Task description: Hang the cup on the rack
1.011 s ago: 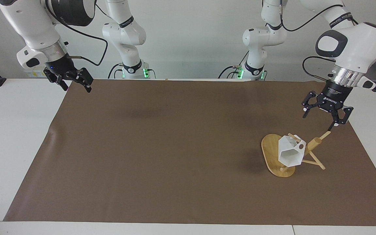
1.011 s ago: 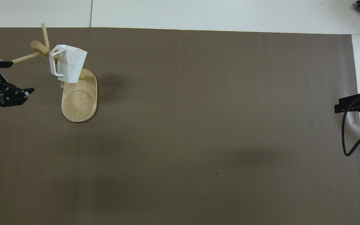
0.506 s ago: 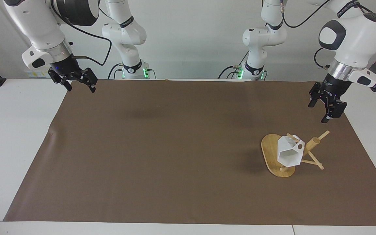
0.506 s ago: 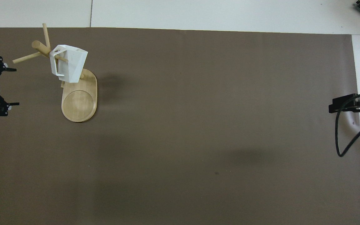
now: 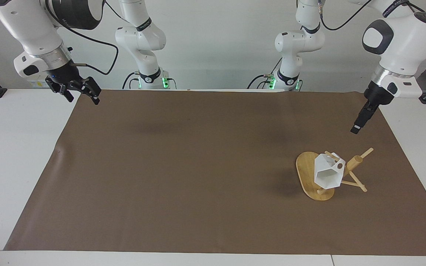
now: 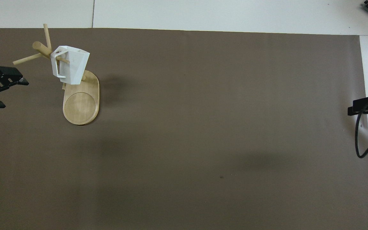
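Note:
The white faceted cup (image 5: pixel 327 173) hangs by its handle on a peg of the bamboo rack (image 5: pixel 304 173), which stands toward the left arm's end of the brown mat. In the overhead view the cup (image 6: pixel 72 65) hangs above the rack's oval base (image 6: pixel 80 103). My left gripper (image 5: pixel 356 128) is open and empty, up in the air over the mat beside the rack, clear of its pegs; it also shows in the overhead view (image 6: pixel 15 93). My right gripper (image 5: pixel 83 100) is open and empty, waiting over the mat's edge at the right arm's end; its tip shows in the overhead view (image 6: pixel 350 111).
A brown mat (image 5: pixel 183 166) covers most of the white table (image 5: pixel 17 155). The right arm's black cable (image 6: pixel 361 140) loops over the mat's edge.
My left gripper has moved slightly away from the rack's peg, drawn back toward the robots and turned. The right gripper shifted a little. The cup stays hung on the peg.

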You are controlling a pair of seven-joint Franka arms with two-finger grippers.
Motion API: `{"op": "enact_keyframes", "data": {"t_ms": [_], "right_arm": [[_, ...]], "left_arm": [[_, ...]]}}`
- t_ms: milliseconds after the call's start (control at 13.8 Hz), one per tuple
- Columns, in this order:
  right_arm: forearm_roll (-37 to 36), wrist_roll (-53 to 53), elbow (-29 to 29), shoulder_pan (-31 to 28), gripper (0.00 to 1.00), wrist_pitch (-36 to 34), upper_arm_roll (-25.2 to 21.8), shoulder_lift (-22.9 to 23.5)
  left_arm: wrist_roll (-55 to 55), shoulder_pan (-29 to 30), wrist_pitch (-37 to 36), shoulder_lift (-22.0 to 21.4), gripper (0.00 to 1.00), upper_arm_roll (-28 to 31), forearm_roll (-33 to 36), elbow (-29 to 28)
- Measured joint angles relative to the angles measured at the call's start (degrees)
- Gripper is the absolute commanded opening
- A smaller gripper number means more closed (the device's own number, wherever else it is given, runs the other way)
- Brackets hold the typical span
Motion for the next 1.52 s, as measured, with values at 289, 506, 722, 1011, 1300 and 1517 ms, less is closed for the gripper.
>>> {"op": "enact_keyframes", "data": {"t_ms": [289,506,722,1011,1300,1517], "right_arm": [[0.0,0.0,0.0,-0.15,1.0,0.0,-0.05,0.0],[0.0,0.0,0.0,0.16,1.0,0.0,0.15,0.0],[0.0,0.0,0.0,0.17,1.0,0.0,0.43,0.0],[0.0,-1.24,0.0,0.18,1.0,0.0,0.49,0.0],[0.0,-3.06,0.0,0.18,1.0,0.0,0.49,0.0],[0.0,-3.07,0.0,0.18,1.0,0.0,0.49,0.0]], "left_arm": [[18.88,-0.01,-7.11,-0.32,1.0,-0.18,3.87,3.05],[25.67,-0.04,-15.44,-0.68,1.0,-1.07,6.28,7.84],[26.6,-0.09,-22.61,-0.49,1.0,-2.16,6.54,13.05],[26.62,-0.62,-24.86,-0.01,1.0,-2.72,6.54,13.26],[26.62,-0.64,-24.84,0.05,1.0,-2.81,6.29,13.11],[26.63,-0.6,-24.94,0.03,1.0,-2.46,3.44,13.74]]}}
